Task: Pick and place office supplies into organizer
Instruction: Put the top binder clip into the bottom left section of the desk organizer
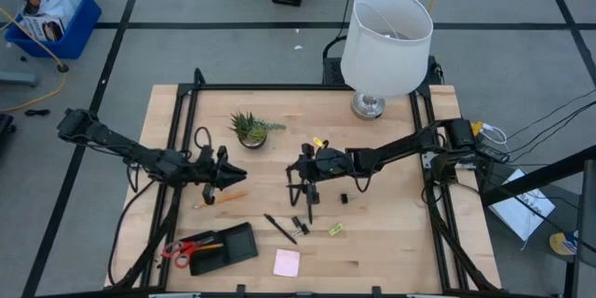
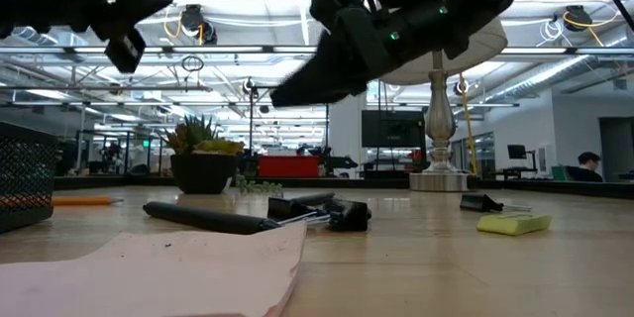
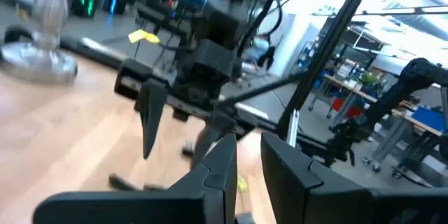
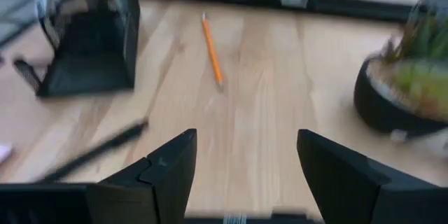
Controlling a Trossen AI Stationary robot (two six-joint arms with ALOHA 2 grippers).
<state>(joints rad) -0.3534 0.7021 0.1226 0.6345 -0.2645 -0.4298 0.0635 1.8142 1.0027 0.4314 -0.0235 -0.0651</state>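
pink sticky-note pad (image 2: pixel 168 267) nearest, black pen (image 2: pixel 203 219) behind. right gripper (image 1: pixel 304 197) spread wide, empty, above pen; left gripper (image 1: pixel 210 191) nearly closed, empty.

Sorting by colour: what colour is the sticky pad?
Pink; the pad shows best in the low view.

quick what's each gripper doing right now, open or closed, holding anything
Left gripper: fingers nearly together with a narrow gap, nothing visible between them.
Right gripper: open, empty, above the table.
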